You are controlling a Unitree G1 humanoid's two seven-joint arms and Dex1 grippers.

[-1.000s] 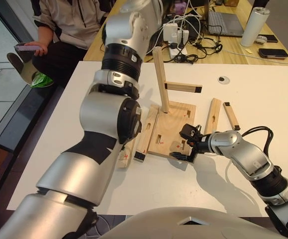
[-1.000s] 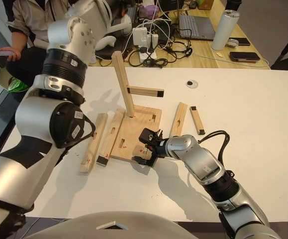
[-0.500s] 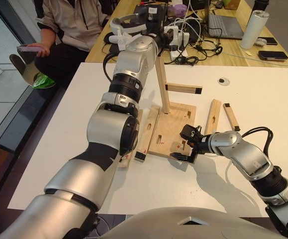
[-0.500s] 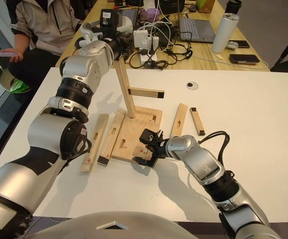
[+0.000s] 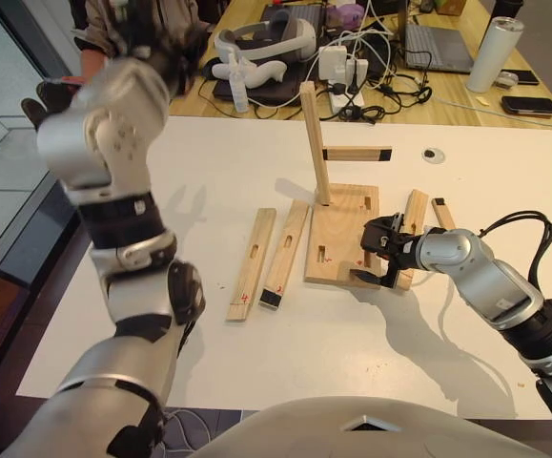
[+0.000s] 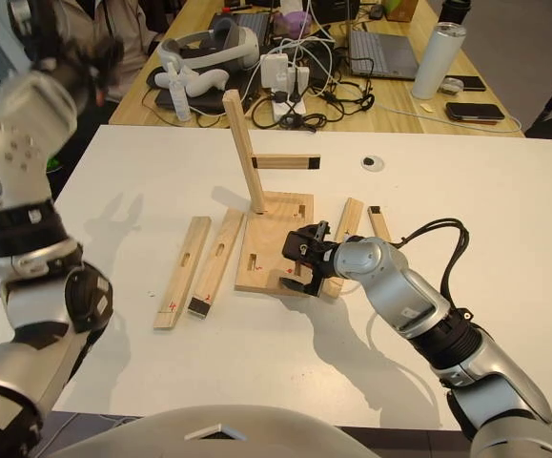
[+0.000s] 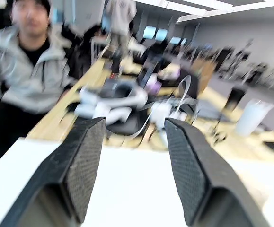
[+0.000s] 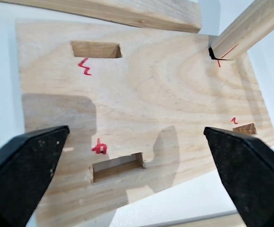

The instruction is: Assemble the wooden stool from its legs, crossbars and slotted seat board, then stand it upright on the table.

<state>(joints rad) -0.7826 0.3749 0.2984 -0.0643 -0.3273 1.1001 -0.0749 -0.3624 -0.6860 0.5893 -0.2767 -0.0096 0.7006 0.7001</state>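
Observation:
The slotted seat board lies flat on the white table. One leg stands upright in its far left slot, and a crossbar juts from that leg to the right. My right gripper sits low over the board's right edge, open, its fingers spread above the board. Two more legs lie to the left of the board. A third leg and a short crossbar lie on its right. My left gripper is raised high at the far left, open and holding nothing.
A wooden desk behind the table carries a headset, cables, a laptop, phones and a white tumbler. A small white disc with a black centre lies on the table toward the back, right of centre. A seated person is behind the table's far left corner.
My left arm has swung away from the upright leg, to the left. The seat board with its leg has shifted right, away from the two lying legs. The camera view stayed almost the same.

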